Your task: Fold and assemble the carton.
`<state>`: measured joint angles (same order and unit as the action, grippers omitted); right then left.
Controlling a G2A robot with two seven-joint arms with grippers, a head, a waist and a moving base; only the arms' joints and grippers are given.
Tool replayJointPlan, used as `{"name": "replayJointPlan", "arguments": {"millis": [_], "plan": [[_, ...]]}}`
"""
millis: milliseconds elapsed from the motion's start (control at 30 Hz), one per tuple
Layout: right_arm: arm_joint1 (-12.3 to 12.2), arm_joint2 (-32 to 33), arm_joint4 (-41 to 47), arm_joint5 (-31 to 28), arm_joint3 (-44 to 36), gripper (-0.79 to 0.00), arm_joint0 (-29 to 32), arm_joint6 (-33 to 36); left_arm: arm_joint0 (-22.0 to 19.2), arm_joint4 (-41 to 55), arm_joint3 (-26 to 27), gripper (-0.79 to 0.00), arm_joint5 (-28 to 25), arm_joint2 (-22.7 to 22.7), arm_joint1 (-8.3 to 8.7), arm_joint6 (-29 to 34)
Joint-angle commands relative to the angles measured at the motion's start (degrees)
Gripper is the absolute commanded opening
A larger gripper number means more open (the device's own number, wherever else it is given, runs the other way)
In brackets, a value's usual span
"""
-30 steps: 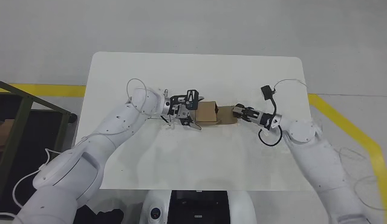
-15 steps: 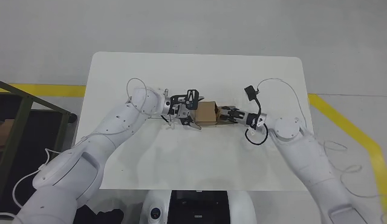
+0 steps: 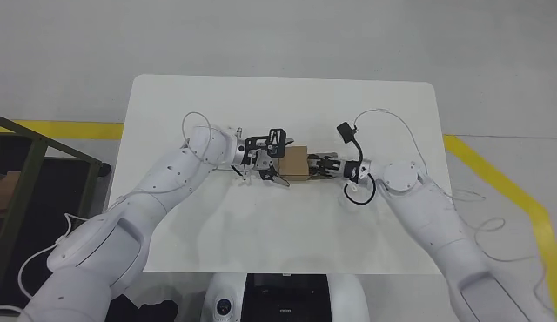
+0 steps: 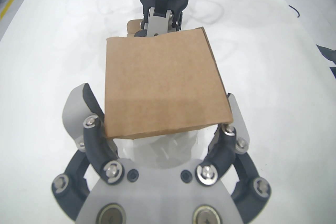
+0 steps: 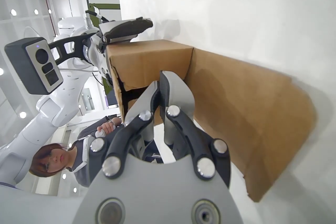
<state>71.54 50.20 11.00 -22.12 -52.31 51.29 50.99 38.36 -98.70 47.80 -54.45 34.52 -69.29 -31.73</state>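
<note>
Two arms meet at the carton (image 3: 297, 161), midway between the desk's (image 3: 218, 113) side edges. The left end effector (image 4: 157, 99) stands open around its walls. The right end effector (image 5: 160, 83), fingers pressed together and empty, pokes into the open end. The cardboard looks light and easily creased, so it is probably best gripped at the folded edges.

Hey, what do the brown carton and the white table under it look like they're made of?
The carton looks like brown cardboard, matte and unprinted; the ragged torn edge at its open end fits that. The table is white, smooth and faintly glossy, with soft reflections: perhaps laminate or painted board.
</note>
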Motion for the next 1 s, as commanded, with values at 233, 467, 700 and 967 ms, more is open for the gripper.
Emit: {"name": "replayJointPlan", "arguments": {"millis": [233,467,700,967], "plan": [[1.87,-2.44,2.57,-1.46,3.99,-0.785,-2.11,1.81,-0.08,-0.09,-0.21,0.0,0.05,-0.1,-0.1,-0.16],[2.67,-2.93,3.49,-2.72,6.37,-0.785,-3.1,2.3,-0.1,-0.14,-0.31,0.0,0.06,-0.18,-0.18,-0.13],[2.28,-1.33,2.74,-4.4,7.37,-0.785,-3.26,1.26,-0.08,-0.1,-0.54,0.0,0.27,-0.12,-0.19,-0.34],[-1.31,5.65,-1.26,-3.04,1.16,-0.785,0.87,-0.63,0.11,-0.28,-0.44,0.0,0.19,-0.16,-0.14,-0.68]]}}
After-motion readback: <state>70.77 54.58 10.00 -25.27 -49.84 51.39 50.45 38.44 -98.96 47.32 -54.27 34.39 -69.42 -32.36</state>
